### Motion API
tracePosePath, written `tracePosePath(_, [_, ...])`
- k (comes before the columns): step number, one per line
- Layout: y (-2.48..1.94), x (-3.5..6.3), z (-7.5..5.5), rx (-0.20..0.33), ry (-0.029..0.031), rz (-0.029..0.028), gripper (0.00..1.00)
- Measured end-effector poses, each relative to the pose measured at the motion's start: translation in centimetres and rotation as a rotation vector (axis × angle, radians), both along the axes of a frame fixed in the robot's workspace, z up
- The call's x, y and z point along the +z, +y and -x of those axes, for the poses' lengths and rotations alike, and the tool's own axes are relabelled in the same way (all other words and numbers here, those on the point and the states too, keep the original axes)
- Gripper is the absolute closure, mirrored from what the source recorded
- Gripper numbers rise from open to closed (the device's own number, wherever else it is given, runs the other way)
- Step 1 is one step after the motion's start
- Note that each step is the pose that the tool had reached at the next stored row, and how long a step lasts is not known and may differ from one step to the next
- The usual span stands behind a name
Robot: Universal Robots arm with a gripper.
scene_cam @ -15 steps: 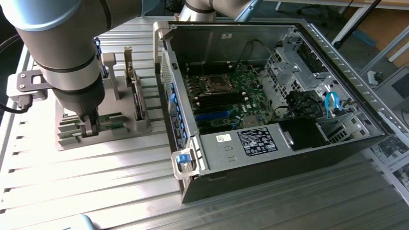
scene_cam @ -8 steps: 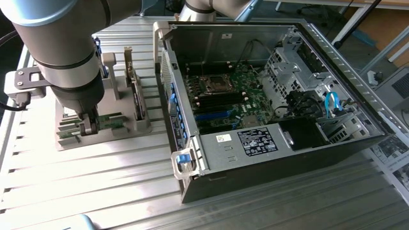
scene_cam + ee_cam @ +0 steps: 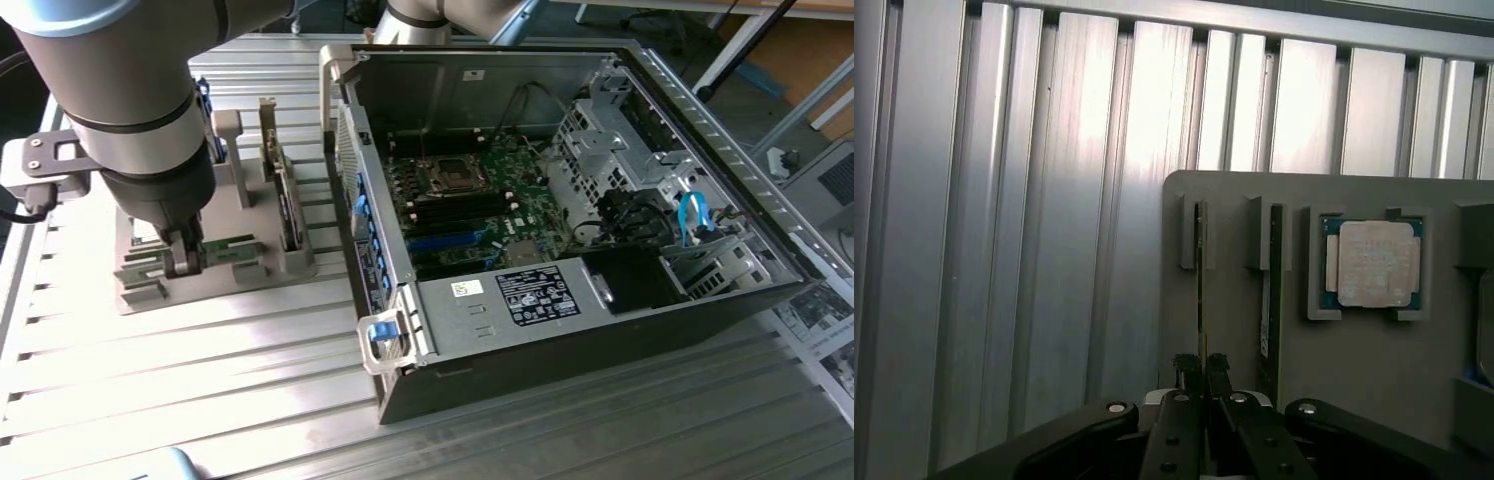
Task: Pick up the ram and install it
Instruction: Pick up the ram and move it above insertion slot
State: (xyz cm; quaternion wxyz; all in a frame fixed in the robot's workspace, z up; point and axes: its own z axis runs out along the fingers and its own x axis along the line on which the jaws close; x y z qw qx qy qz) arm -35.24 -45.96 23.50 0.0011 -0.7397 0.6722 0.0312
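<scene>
The ram (image 3: 1201,270) stands on its thin edge in a slot of the grey holder (image 3: 1234,330), and I see it edge-on as a narrow line. My gripper (image 3: 1201,365) is down over it, and its two dark fingertips are shut on the stick's middle. A second ram stick (image 3: 1268,300) with a white label stands in the neighbouring slot. In the exterior view my gripper (image 3: 183,258) reaches down into the holder (image 3: 147,295) at that view's left, with a green board (image 3: 230,244) showing beside the fingers.
A square silver CPU (image 3: 1374,262) lies in its holder pocket beside the sticks. An expansion card (image 3: 283,195) stands upright at the holder's right side in the exterior view. The open computer case (image 3: 561,190) lies at the exterior view's right, its motherboard (image 3: 467,200) facing up. Ribbed aluminium table (image 3: 200,380) all around.
</scene>
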Motion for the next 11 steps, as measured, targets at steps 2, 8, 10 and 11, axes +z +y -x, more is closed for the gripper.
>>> tracePosePath(2, [0.0,0.24,0.0,0.0,0.0001,0.0,0.87])
tracePosePath(8, [0.0,0.78,0.0,0.0,0.0,0.0,0.87])
tracePosePath(10, [0.0,0.92,0.0,0.0,0.0,0.0,0.87])
tracePosePath(11, [0.0,1.0,0.0,0.0,0.0,0.0,0.87])
